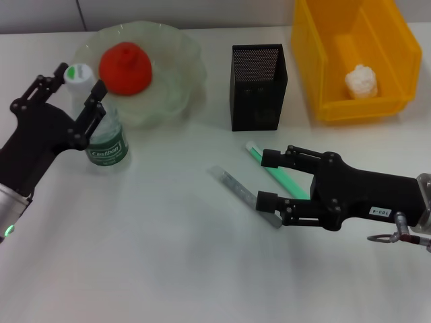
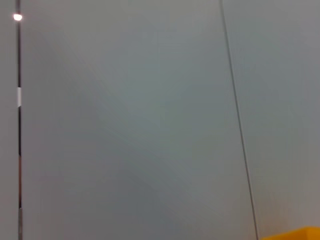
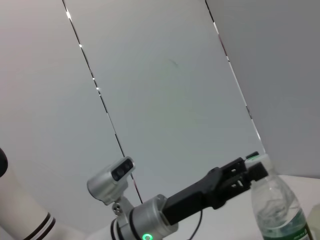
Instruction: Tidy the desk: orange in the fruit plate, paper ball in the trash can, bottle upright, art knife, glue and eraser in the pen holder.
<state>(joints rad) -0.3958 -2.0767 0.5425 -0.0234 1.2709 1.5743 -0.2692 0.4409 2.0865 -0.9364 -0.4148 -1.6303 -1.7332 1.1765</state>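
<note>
Already the orange [image 1: 125, 67] sits in the fruit plate [image 1: 176, 81] and the paper ball [image 1: 361, 81] in the trash can [image 1: 397, 40]. Left tool [image 1: 82, 79] brackets the upright bottle [image 1: 101, 128] w/ fingers closed on it. Right tool [image 1: 266, 180], wide open, is held high above the green glue stick [image 1: 279, 177] beside the art knife [image 1: 244, 195] on the worktop [image 1: 168, 256], near the pen holder [image 1: 258, 86].

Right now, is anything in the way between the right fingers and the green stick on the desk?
Nothing visible. The right gripper is open with its fingers well above the green stick, which lies on the desk in front of the pen holder.
</note>
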